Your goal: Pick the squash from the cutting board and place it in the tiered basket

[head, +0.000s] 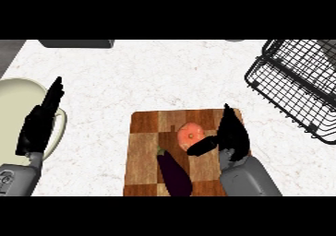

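Note:
An orange squash (189, 132) lies on the wooden checkered cutting board (145, 138), near its upper right. My right hand (232, 133) stands just right of the squash, fingers straight and pointing up the view, thumb (203, 146) reaching under the squash's lower right side. The hand is open and does not enclose the squash. The black wire tiered basket (293, 87) stands at the upper right. My left hand (41, 120) rests open at the left, fingers up, over a cream plate.
A dark purple eggplant (173, 173) lies on the board's lower middle, just below the squash. A cream plate (10, 99) sits at the left edge. A dark grey object (76, 44) lies at the counter's top edge.

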You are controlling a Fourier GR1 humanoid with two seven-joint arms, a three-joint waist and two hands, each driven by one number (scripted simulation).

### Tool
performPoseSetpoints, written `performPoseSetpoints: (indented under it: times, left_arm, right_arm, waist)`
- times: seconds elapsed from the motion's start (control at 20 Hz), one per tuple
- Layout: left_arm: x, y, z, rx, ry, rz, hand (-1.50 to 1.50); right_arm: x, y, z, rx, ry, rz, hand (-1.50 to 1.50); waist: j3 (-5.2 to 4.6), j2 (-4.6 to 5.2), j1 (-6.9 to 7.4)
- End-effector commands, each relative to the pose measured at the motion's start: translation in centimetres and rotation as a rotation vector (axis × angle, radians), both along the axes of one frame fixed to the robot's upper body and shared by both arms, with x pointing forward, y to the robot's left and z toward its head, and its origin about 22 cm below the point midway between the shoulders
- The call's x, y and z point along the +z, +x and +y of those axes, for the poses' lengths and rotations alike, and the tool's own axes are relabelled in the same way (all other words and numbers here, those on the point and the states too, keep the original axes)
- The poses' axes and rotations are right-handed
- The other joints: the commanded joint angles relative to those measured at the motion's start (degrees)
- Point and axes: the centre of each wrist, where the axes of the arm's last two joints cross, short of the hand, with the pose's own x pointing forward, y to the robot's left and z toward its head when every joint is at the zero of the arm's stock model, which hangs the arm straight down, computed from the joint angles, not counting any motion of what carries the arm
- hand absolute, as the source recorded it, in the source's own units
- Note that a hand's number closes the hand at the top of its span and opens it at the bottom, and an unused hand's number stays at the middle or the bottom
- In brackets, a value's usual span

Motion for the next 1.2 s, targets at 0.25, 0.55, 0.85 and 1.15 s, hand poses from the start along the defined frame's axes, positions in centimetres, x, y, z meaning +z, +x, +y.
performPoseSetpoints:
  times: [0.25, 0.55, 0.85, 1.15]
  left_arm:
    - [0.0, -0.3, 0.6, -0.003, 0.003, -0.003, 0.0]
    - [-0.1, 0.3, 0.0, -0.018, -0.008, 0.008, 0.0]
    - [-0.3, 0.3, 0.0, 0.015, 0.011, -0.017, 0.0]
    - [-0.8, -0.5, -1.4, -0.015, -0.004, -0.009, 0.0]
  right_arm:
    - [-0.4, 0.4, 1.1, -0.172, 0.014, 0.17, -1.5]
    - [-1.1, 1.0, 2.5, -0.159, 0.031, 0.181, -1.5]
    - [-1.1, 1.9, 2.5, -0.175, 0.08, 0.212, -1.5]
    - [-1.6, 1.7, 5.1, 0.051, -0.012, 0.272, 1.5]
  waist:
    - [0.06, 0.03, -0.07]
    - [0.09, 0.22, 0.4]
    - [0.11, 0.17, 0.32]
    - [0.14, 0.24, 0.72]
